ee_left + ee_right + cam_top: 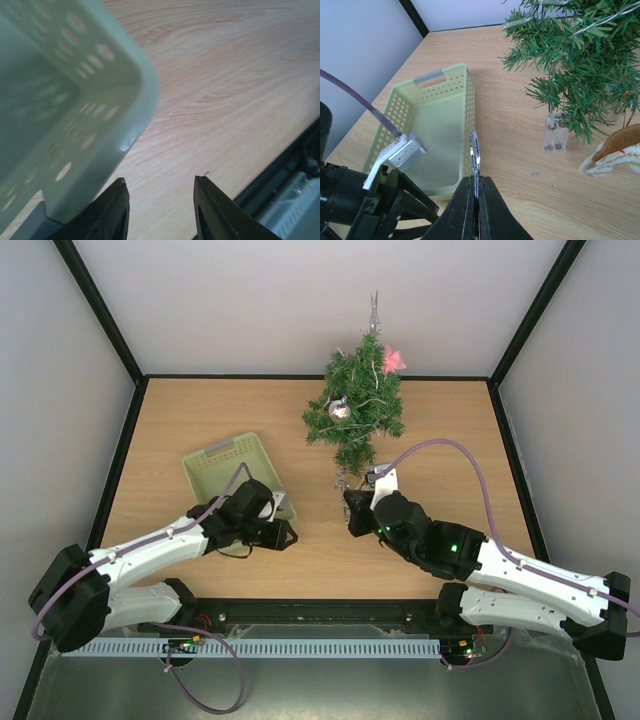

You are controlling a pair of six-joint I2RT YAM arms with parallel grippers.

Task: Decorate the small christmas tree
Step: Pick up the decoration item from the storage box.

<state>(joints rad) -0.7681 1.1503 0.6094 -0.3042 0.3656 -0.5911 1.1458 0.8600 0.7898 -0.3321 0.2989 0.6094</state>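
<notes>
I am watching the right gripper (475,182), because the coming move is turning on it. The small christmas tree (355,410) is standing upright at the far middle of the table (450,440), its long axis vertical. In the overhead view it is lying at 12 o'clock from the right gripper, its lowest branches near the fingertips. Through the right wrist camera those low branches are sitting at 1 o'clock from the jaws, with bare wood between. The left gripper (160,182) is lying further off, with the tree at roughly 1 o'clock from it, so I am judging the right arm the nearer one and the one to make the reach.

The right jaws are pinching fully together on a flat silver ornament (474,150), which is sticking out of the fingertips toward 12 o'clock, seen nearly edge-on. I am taking it for a decoration for the tree; I cannot tell more. The left jaws are standing partly apart with nothing between them, hovering over bare table. A corner of the pale green basket (228,472) is sitting at 10 o'clock in that wrist view, just beside one finger.

I am thinking the reach needs to go forward and slightly right, lifting so the ornament is meeting a branch tip rather than the clear battery box (555,132) at the tree's foot.
</notes>
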